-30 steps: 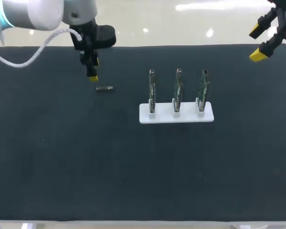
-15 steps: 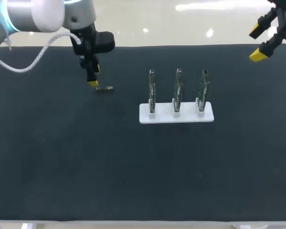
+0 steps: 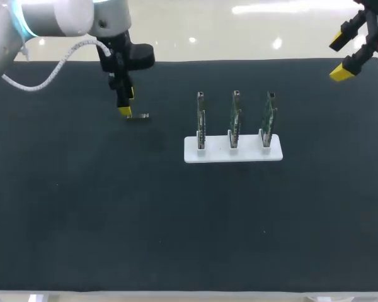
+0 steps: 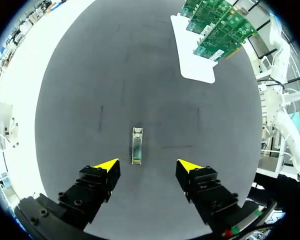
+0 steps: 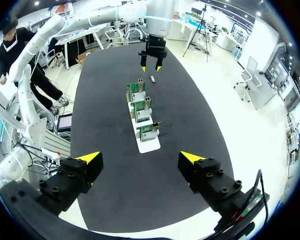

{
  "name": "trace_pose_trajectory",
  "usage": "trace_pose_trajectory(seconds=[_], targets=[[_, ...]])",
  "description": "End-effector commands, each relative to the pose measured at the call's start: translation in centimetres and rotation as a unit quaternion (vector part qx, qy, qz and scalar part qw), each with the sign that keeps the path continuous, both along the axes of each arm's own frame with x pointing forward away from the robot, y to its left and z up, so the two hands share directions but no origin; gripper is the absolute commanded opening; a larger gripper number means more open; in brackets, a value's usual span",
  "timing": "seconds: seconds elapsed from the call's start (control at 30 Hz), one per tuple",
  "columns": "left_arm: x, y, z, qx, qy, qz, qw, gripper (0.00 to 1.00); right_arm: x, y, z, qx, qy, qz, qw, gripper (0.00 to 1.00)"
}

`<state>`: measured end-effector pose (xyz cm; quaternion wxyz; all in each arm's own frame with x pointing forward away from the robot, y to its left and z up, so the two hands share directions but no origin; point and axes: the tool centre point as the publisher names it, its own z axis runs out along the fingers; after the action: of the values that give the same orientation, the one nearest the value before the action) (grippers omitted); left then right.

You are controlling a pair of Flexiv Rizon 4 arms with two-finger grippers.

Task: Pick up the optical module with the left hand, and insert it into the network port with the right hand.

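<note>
The optical module (image 3: 138, 116) is a small silvery bar lying flat on the black mat, left of the card stand. My left gripper (image 3: 126, 104) hangs just above its left end, fingers open. In the left wrist view the optical module (image 4: 136, 145) lies lengthwise just ahead of the gap between the open yellow-tipped fingers of the left gripper (image 4: 147, 166), touching neither. Three green network cards (image 3: 234, 119) stand upright in a white stand (image 3: 233, 153). My right gripper (image 3: 348, 51) is open at the far right corner, holding nothing. From the right wrist the network cards (image 5: 142, 113) show far ahead of the right gripper (image 5: 142, 159).
The black mat (image 3: 176, 220) covers the whole table. The white stand with its cards sits right of the middle and is the only obstacle. The table's far edge runs just behind my left gripper.
My left gripper has come down and slightly right, so its yellow tip now sits at the module's left end. The right arm and the module have not moved.
</note>
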<state>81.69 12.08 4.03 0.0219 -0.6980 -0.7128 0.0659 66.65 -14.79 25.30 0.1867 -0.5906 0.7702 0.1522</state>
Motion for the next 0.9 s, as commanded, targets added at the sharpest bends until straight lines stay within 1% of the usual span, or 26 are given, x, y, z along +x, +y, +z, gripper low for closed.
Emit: trace_pose_trajectory(seconds=[0.03, 0.2, 0.27, 0.3, 0.4, 0.43, 0.47, 0.53, 0.67, 0.73, 0.8, 0.9], targets=[[0.2, -0.5, 1.3, 0.014, 0.024, -0.002, 1.000, 1.00, 0.0, 0.0, 0.0, 0.001, 0.000, 0.000, 1.000, 1.00], [-0.4, -0.7, 1.8, 0.022, 0.022, 0.001, 1.000, 1.00, 0.0, 0.0, 0.0, 0.001, 0.000, 0.000, 1.000, 1.00], [-0.7, -0.7, 1.9, 0.014, 0.023, 0.007, 1.000, 1.00, 0.0, 0.0, 0.0, 0.001, 0.000, 0.000, 1.000, 1.00], [-1.0, -0.7, 1.8, 0.023, 0.021, 0.006, 1.000, 1.00, 0.0, 0.0, 0.0, 0.001, 0.000, 0.000, 1.000, 1.00], [-1.4, -0.6, 1.5, 0.011, 0.009, 0.006, 1.000, 1.00, 0.0, 0.0, 0.0, 0.001, 0.000, 0.000, 1.000, 1.00], [-1.6, -0.4, 1.3, 0.018, 0.006, 0.007, 1.000, 1.00, 0.0, 0.0, 0.0, 0.001, 0.000, 0.000, 1.000, 1.00], [-1.5, -0.2, 0.9, 0.018, 0.007, 0.007, 1.000, 1.00, 0.0, 0.0, 0.0, 0.001, 0.000, 0.000, 1.000, 1.00], [-1.4, 0.0, 0.1, 0.013, 0.020, 0.004, 1.000, 1.00, 0.0, 0.0, 0.0, 0.001, 0.000, 0.000, 1.000, 1.00], [-1.3, 0.0, -1.0, 0.019, 0.029, -0.009, 0.999, 1.00, 0.0, 0.0, 0.0, 0.001, 0.000, 0.000, 1.000, 1.00], [-1.1, 0.0, -1.4, 0.024, 0.027, -0.012, 0.999, 1.00, 0.0, 0.0, 0.0, 0.001, 0.000, 0.000, 1.000, 1.00], [-0.7, -0.1, -1.7, 0.030, 0.015, -0.026, 0.999, 1.00, 0.0, 0.0, 0.0, 0.001, 0.000, 0.000, 1.000, 1.00], [-0.3, -0.1, -2.0, 0.038, 0.014, -0.042, 0.998, 1.00, 0.0, 0.0, 0.0, 0.001, 0.000, 0.000, 1.000, 1.00]])
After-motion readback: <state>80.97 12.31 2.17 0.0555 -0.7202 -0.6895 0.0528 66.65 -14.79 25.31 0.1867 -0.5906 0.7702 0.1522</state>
